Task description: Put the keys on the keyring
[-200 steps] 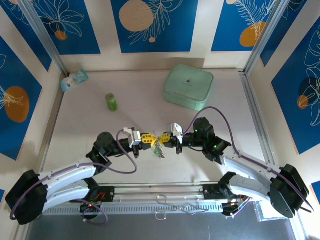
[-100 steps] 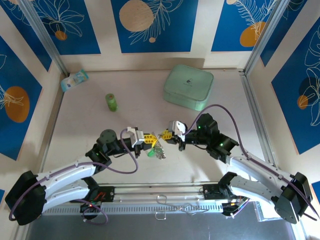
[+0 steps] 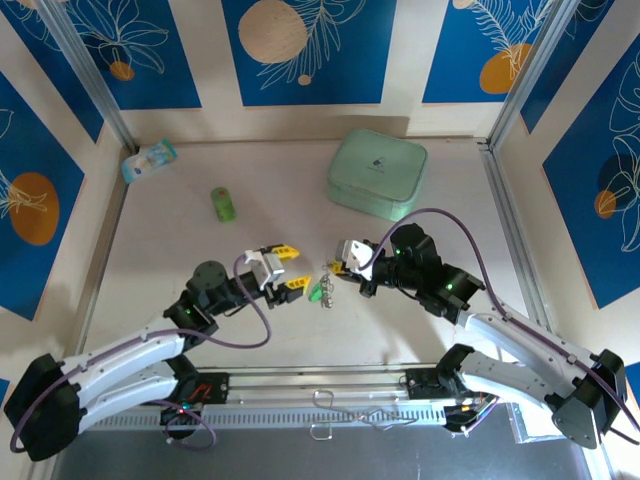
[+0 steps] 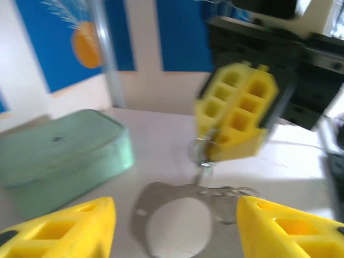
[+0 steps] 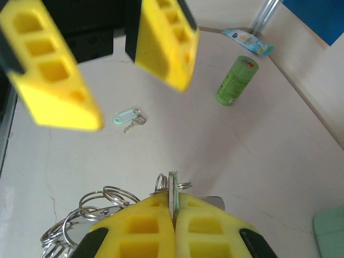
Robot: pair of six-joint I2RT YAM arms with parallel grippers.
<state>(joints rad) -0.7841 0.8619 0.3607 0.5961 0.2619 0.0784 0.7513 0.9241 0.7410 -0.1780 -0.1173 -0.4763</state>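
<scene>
Keyring (image 5: pixel 171 188) sits clamped in the right claw (image 5: pixel 173 203); the left claw (image 3: pixel 291 267) is apart and empty. One key (image 5: pixel 129 117) lies loose on the surface (image 5: pixel 242 156), apparently not yet threaded.

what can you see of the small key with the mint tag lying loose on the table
The small silver metal key with the mint-green plastic tag lies flat and loose on the pale table. The tag is a rounded oblong. A small metal ring at one end joins it to the short key, which angles away from it. It looks whole and unbent. Only the table touches it.
</scene>
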